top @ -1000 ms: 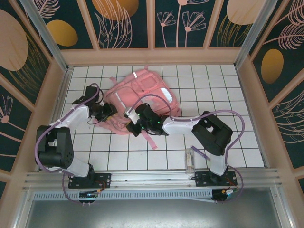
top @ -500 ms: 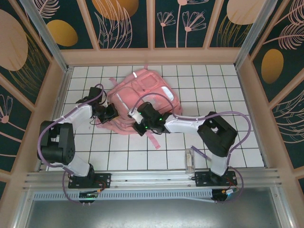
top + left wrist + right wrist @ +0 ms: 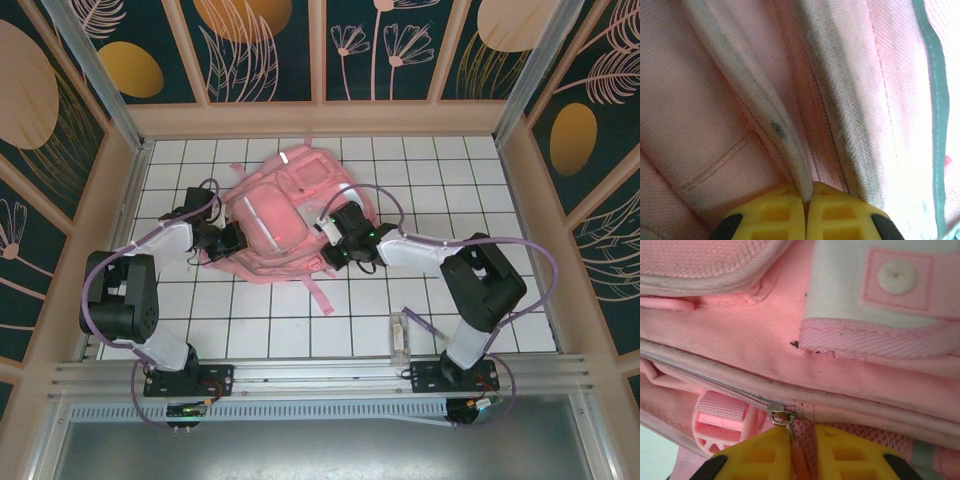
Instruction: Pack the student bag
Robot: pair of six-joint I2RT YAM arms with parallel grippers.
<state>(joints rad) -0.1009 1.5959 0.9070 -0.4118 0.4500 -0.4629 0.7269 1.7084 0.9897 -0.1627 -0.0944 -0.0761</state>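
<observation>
From above, the left tool's tips are buried in the student bag's left edge, a small clear object by the right arm's base is too small to name, and the wrist picture's bottom edge cuts off the right tool around the zipper pull, leaving its grip unclear.

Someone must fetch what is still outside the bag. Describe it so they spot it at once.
On the white tiled table, a big pink backpack lies in the middle. Nearer the front edge, just left of the right arm's base, lies a small clear box. It alone is see-through and hard-edged, apart from the soft pink backpack.
</observation>
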